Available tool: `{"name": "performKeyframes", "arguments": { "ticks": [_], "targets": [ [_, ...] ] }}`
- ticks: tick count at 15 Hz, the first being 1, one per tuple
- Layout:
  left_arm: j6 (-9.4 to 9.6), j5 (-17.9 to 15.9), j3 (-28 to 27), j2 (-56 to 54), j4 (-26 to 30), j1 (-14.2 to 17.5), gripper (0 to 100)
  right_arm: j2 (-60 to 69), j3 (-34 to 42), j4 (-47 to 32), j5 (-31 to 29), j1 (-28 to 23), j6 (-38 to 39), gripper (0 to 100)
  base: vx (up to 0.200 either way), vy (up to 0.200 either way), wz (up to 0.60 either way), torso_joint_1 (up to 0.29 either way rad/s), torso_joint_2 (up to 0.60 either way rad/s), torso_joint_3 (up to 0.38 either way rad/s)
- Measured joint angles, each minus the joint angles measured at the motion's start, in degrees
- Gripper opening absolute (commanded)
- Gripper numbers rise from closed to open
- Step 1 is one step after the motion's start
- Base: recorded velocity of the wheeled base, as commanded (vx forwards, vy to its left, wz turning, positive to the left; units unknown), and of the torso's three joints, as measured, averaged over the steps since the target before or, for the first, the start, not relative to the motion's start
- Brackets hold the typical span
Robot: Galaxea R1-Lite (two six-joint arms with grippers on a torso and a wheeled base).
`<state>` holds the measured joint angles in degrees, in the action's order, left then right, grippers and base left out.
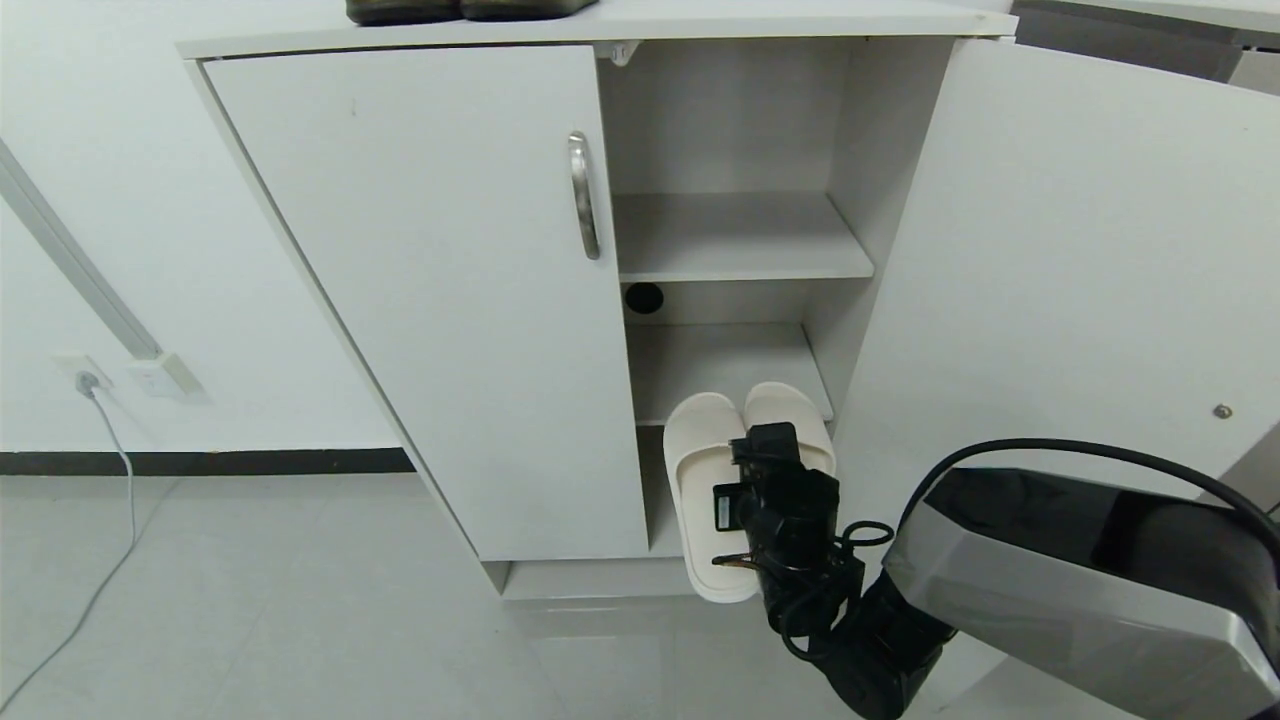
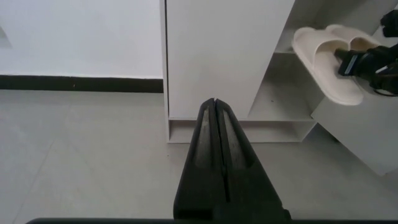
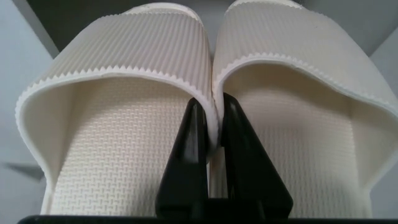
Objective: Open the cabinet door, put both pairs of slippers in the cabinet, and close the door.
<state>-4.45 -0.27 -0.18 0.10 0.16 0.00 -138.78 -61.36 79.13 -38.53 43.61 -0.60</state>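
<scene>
A pair of white slippers (image 1: 705,470) hangs side by side in front of the open right half of the white cabinet (image 1: 600,25). Their toes are at the front edge of the lower shelf (image 1: 715,365) and their heels stick out toward me. My right gripper (image 1: 765,445) is shut on the two inner side walls of the white slippers (image 3: 149,74), pinching them together between its fingers (image 3: 193,124). A dark pair of slippers (image 1: 460,8) lies on the cabinet top. My left gripper (image 2: 214,109) is shut and empty, low over the floor, facing the cabinet base, with the white slippers (image 2: 323,59) off to one side.
The right door (image 1: 1060,260) stands wide open beside my right arm. The left door (image 1: 430,290) is closed, with a metal handle (image 1: 583,195). The upper shelf (image 1: 740,240) is bare. A wall socket with a cable (image 1: 88,385) sits at the far left above grey floor.
</scene>
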Motion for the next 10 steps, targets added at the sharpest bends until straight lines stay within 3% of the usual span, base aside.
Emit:
{"name": "performKeyframes", "arguments": {
  "ticks": [2,10],
  "targets": [
    [0.0,-0.02,0.0,0.0,0.0,0.02,0,-0.56,0.48,3.85,0.13,-0.11,-2.4,0,0.0,0.0,0.0,0.0,0.0,0.0],
    [-0.01,-0.06,0.0,0.0,0.05,0.0,0,-1.27,0.72,3.89,0.22,-0.63,-2.52,0,0.2,0.0,0.0,0.001,0.0,0.005]
  ]
}}
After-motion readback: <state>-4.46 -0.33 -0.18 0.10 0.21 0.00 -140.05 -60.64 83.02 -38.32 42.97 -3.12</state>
